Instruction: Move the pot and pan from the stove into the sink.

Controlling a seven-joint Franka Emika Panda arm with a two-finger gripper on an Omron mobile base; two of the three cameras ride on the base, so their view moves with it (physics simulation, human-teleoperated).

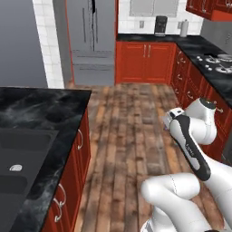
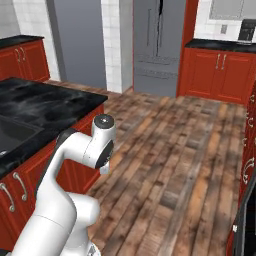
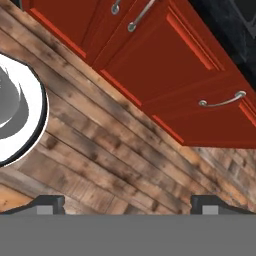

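Left base view: the stove (image 1: 216,62) sits far right on the right-hand counter, the sink (image 1: 18,156) near left — arm folded between, well apart from both. Hand view: gripper (image 3: 128,204) spread wide, empty, facing floor and cabinet doors (image 3: 165,60)

sink (image 1: 20,154): cut off by left and bottom picture edges; basins only partly seen; faucet out of frame.
stove (image 1: 217,62): cut off by right picture edge on the right-hand counter; grates small; any cookware there too small to tell.
finger tips (image 3: 47,204): only upper edges visible.
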